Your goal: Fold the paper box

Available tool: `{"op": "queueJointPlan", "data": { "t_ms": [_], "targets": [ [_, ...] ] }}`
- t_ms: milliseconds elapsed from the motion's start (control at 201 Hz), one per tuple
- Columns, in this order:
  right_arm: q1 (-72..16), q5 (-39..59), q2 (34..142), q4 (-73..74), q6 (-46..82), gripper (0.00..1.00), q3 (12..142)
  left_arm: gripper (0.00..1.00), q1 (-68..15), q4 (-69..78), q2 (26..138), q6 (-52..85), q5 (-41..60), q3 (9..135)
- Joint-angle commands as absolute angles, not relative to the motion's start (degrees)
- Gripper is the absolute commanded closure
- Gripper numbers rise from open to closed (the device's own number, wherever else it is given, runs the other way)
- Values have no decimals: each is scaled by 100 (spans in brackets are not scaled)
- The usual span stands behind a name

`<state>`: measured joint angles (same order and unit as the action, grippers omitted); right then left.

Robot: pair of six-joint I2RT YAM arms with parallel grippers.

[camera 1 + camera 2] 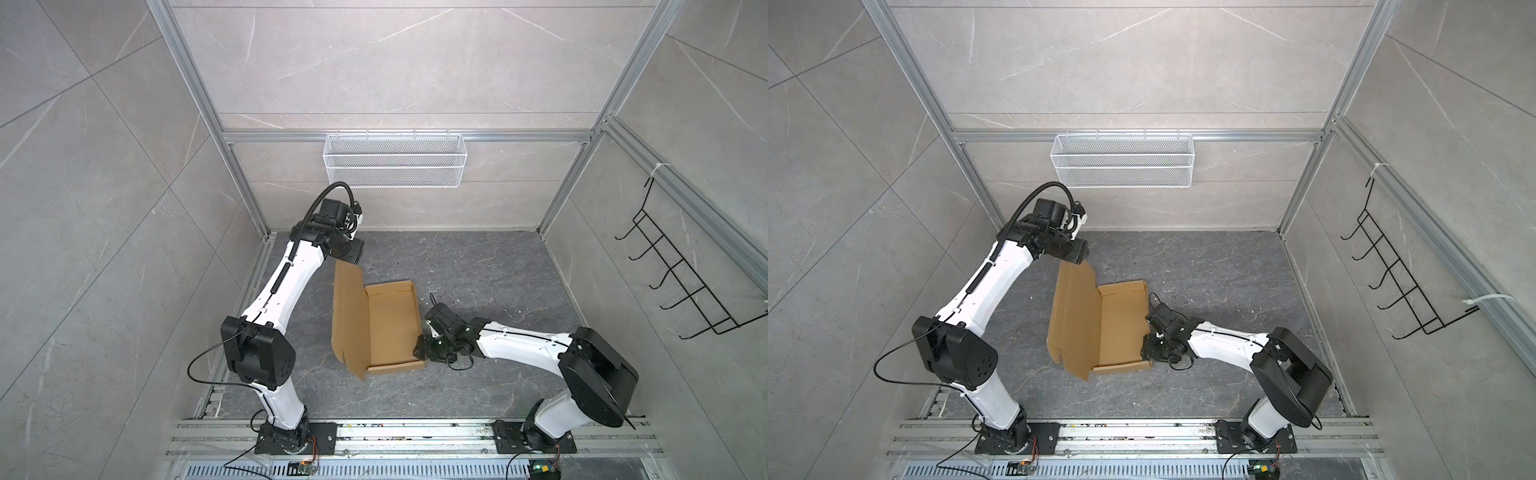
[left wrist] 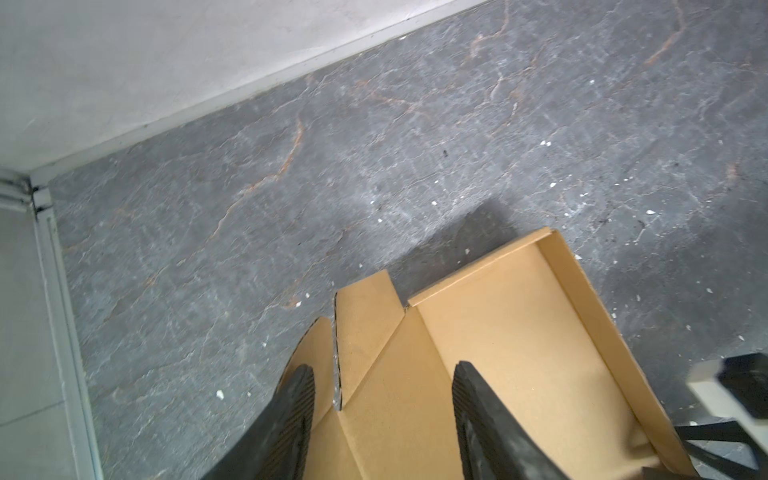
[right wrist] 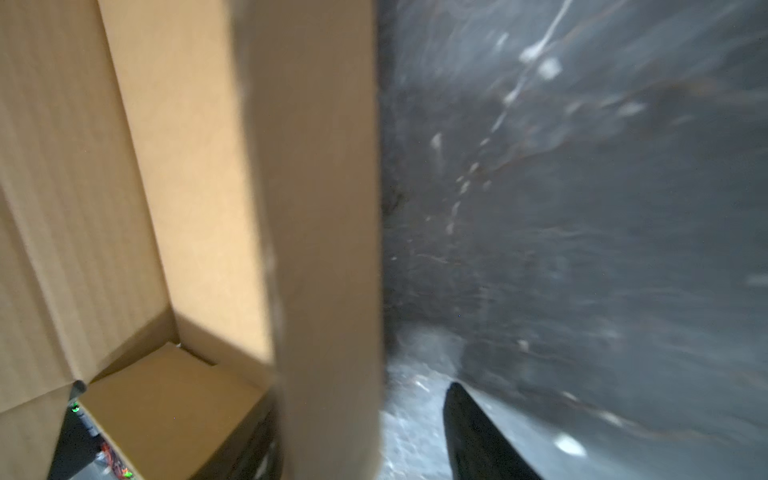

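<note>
Looking down, in both top views, on the box (image 1: 392, 328) lying near the middle of the dark tabletop (image 1: 490, 266). Finding its tray part flat, open side up, with low walls raised along the far, right and near edges, and a plain floor by the far wall. Finding the lid (image 1: 348, 316) standing along the box's left side, tilted close to upright, with crease lines running its length and a notched flap reaching past the box's near left corner.

Poising the left fingers (image 2: 296, 415) over the box's far left corner, spread apart above the lid's far end. Straddling the thin cardboard edge there in the left wrist view, not pinching it; touching it or not, impossible to tell.

Keeping the right fingers (image 3: 478, 436) low at the box's near right corner. Standing parted, one on each side of the right wall in the blurred right wrist view, with the outer one clear of the cardboard and the inner one only dimly showing inside the tray; gripping nothing.

Noting a white mesh basket (image 1: 395, 166) hanging on the back wall, well beyond the box's far end, and pale specks (image 2: 434, 203) scattered over the tabletop just past that same end
</note>
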<state>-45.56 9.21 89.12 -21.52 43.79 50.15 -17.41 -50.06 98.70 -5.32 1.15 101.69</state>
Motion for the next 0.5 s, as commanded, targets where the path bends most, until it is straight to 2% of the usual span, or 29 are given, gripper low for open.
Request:
{"op": "queueJointPlan", "data": {
  "t_ms": [0,124,289,493],
  "targets": [
    [-4372,442,8814,-3012,3024,33,6027,43,-1546,-4674,9418,-403,142,10000],
    [-4245,147,9491,-3557,1918,30,7285,43,-1477,-4627,9306,-381,311,9996],
    [-4095,-25,10475,-3929,1053,28,8911,43,-1626,-4641,9329,-245,825,10240],
    [-4049,-211,11967,-5185,-679,20,11177,43,-1758,-4709,9248,-236,853,10405]
  ]
}}
